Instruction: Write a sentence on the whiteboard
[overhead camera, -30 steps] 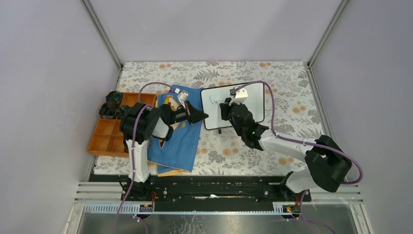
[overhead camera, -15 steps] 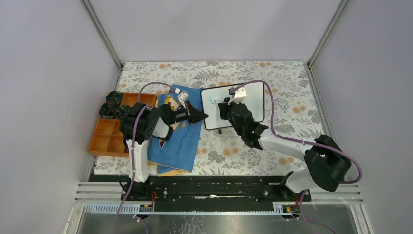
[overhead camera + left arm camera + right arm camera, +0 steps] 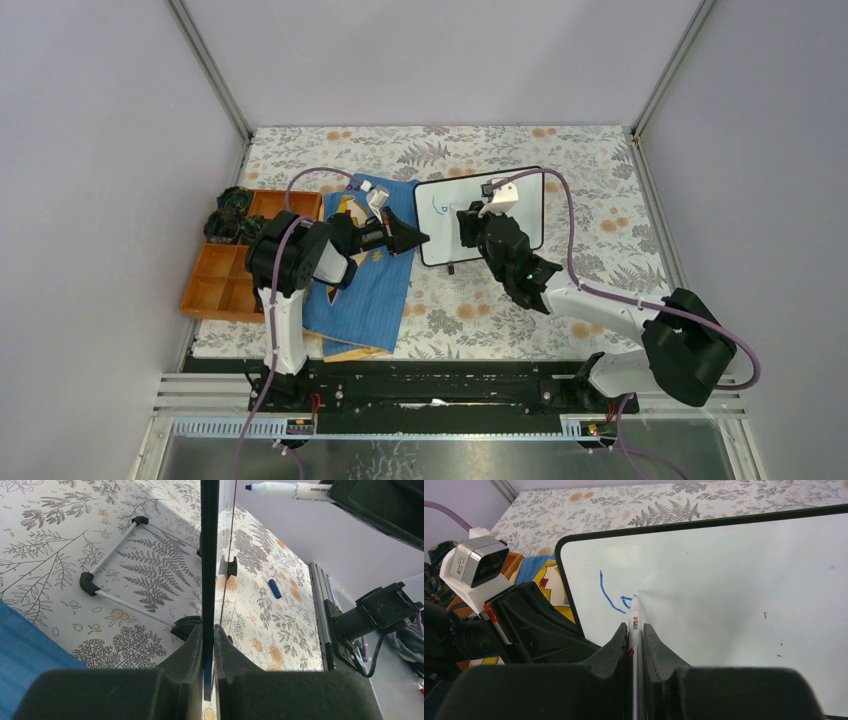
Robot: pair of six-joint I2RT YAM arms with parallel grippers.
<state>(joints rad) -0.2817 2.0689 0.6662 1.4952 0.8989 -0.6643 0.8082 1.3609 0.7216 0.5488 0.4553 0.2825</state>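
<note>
At the near edge of the table (image 3: 600,160) the two arms rise from their bases, the left one reaching forward over a blue cloth that lies flat just beside an orange compartment tray (image 3: 215,280). The left fingers (image 3: 190,645) are pressed onto the thin black frame of the whiteboard (image 3: 437,240), pinching its left edge between them. The board stands tilted on its small black feet toward the middle of the table, past the far right corner of the cloth. From the right, the right fingers (image 3: 616,645) are clamped on a white marker (image 3: 634,620), which runs straight out between them with its tip just off the board's upper left area. Of the sentence (image 3: 608,597) only the first blue marks show there: a long curved stroke and a small loop just beside the tip. The remaining board face is white, apart from a few tiny dark specks. Beyond the board, a small blue cap-like piece (image 3: 272,588) lies on the leaf-patterned table.
</note>
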